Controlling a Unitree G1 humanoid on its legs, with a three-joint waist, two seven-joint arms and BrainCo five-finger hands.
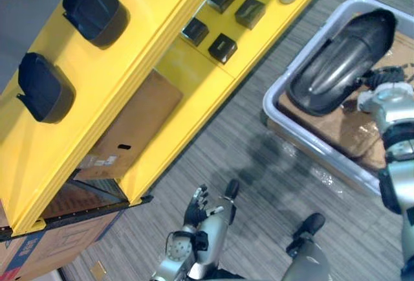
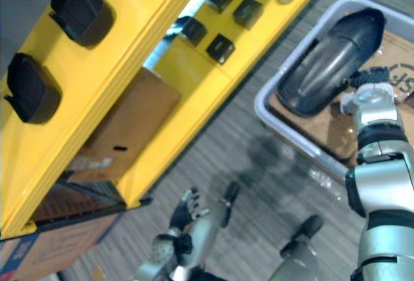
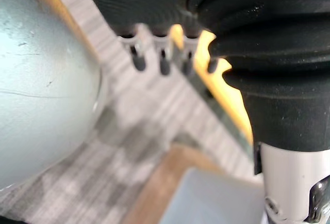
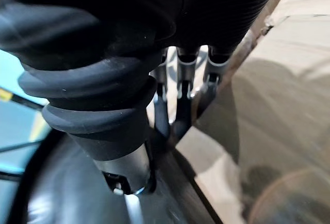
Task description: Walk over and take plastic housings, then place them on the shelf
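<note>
Honestly, right hand (image 2: 370, 77) was at the black housing (image 2: 326, 57) in the bin (image 2: 259, 106), grip unclear; left hand (image 1: 196, 206) hung open, empty. It needed a firm rim hold.

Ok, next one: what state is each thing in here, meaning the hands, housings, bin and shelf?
large housing: lying in the bin, not lifted
bin: open-topped, lined with cardboard
housing: resting on the shelf's top level
second housing: resting on the same level
shelf: standing, top level partly filled
left hand: open, empty, hanging low
right hand: at the large housing, hold unreadable
</note>
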